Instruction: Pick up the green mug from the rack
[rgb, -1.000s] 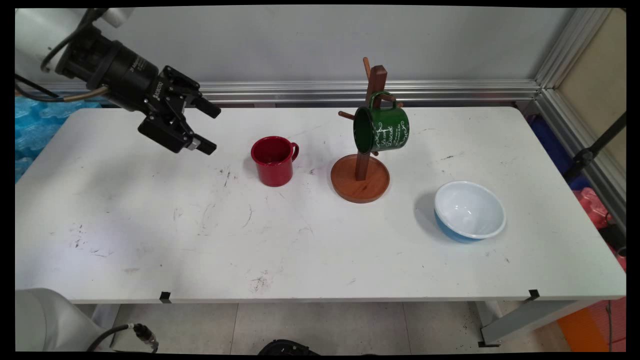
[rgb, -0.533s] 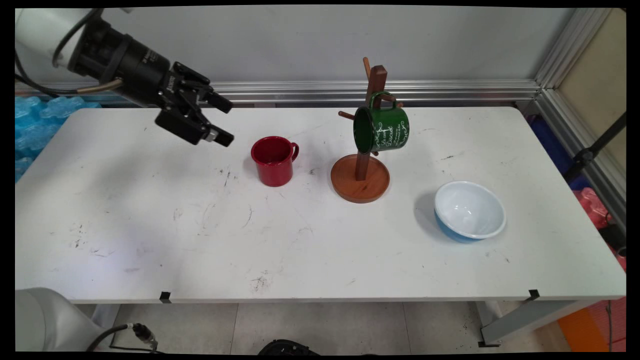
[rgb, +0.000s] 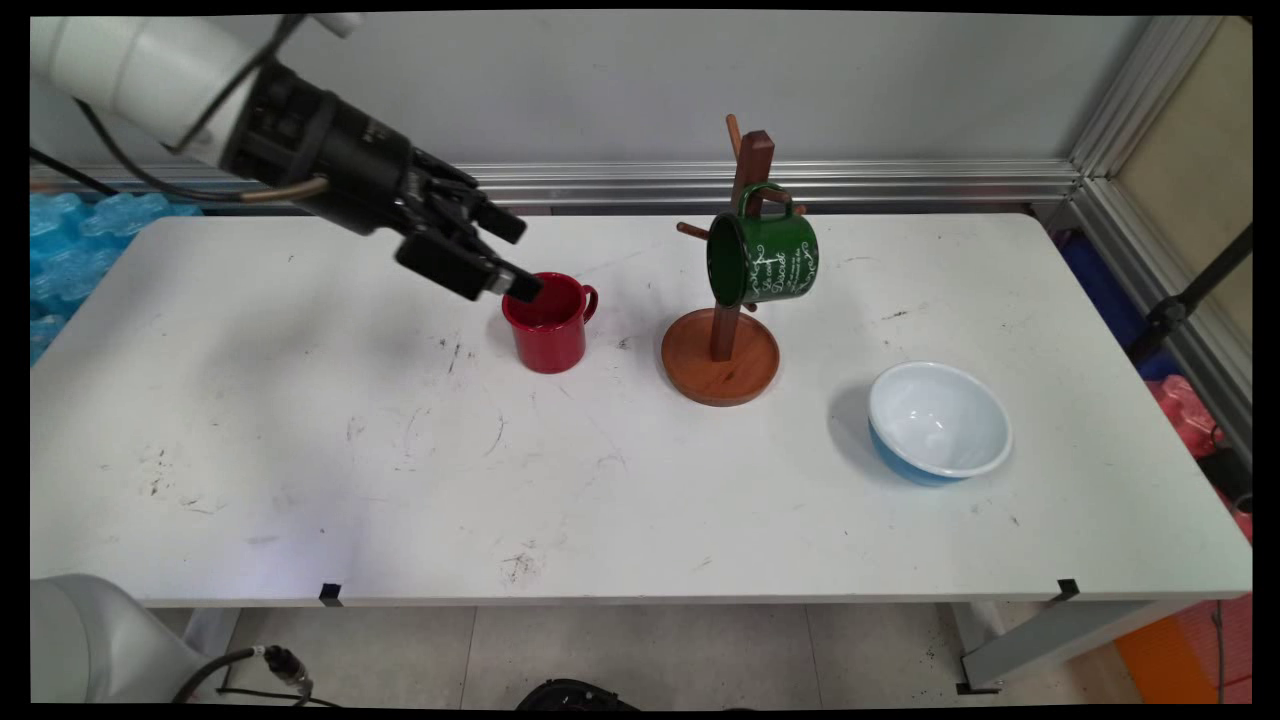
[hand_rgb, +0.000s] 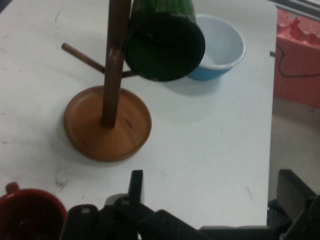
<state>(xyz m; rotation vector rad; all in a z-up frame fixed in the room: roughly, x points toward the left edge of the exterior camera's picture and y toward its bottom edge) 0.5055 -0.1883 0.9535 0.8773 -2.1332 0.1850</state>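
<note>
Main view shows the gripper (rgb: 519, 258) with its fingers spread wide apart, holding nothing; the lower fingertip (rgb: 522, 286) lines up with the rim of the red mug (rgb: 548, 322) in the picture, but is well above it, not touching. That mug is glossy enamel, upright, handle turned away from the arm, its inside showing only red. Just beyond the mug stands a wooden mug tree (rgb: 721, 355) with a round base; a green enamel mug (rgb: 762, 257) with white lettering hangs tilted from a peg. Farther past the tree, a smooth bowl (rgb: 938, 422), blue outside and white inside, rests on the white table (rgb: 300, 450).
</note>
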